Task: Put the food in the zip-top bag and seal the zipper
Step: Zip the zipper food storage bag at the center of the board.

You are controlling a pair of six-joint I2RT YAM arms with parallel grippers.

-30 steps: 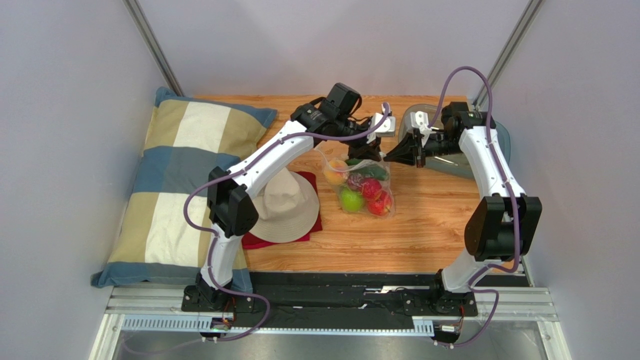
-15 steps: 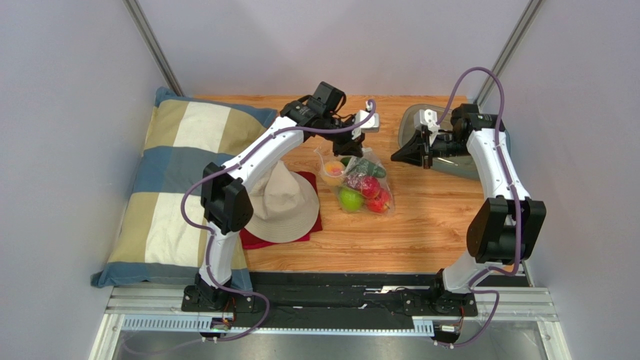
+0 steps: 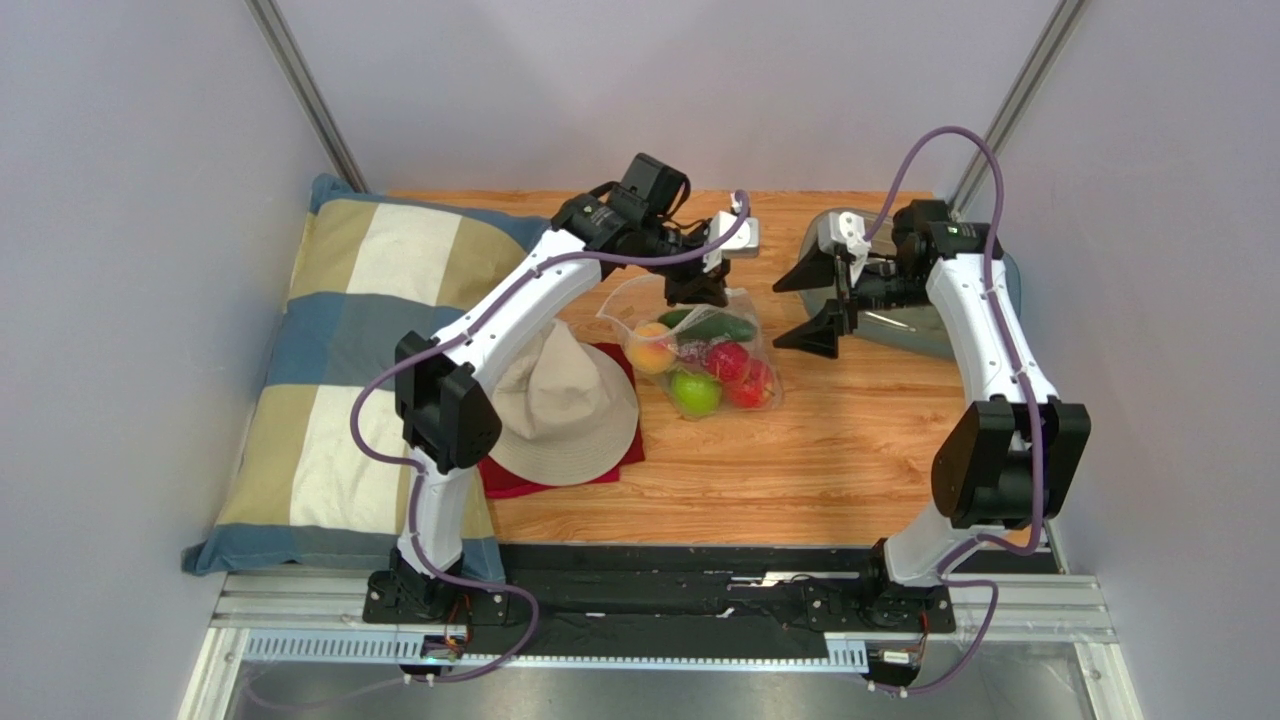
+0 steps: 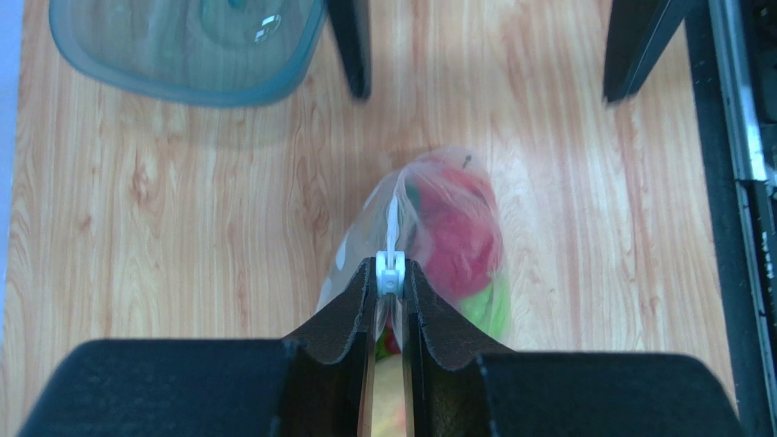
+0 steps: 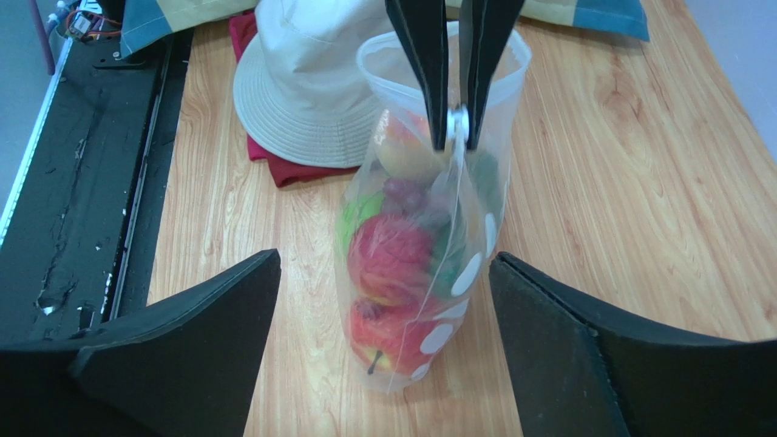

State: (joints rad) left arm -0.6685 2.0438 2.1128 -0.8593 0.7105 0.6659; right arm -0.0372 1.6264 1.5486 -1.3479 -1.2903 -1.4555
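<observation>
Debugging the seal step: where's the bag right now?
In the overhead view the bag hangs over mid-table, just right of the hat and left of the grey tray, its top edge pinched in the left claw.

Your left gripper (image 4: 390, 276) pinches the zipper (image 4: 393, 223) at its white slider, jaws nearly together. The bag (image 4: 429, 196) hangs above the table (image 4: 182, 218) with red and green food (image 4: 461, 246) inside. Beyond it, the right gripper (image 4: 488, 91) stands wide apart, with the tray (image 4: 182, 64) at far right.
</observation>
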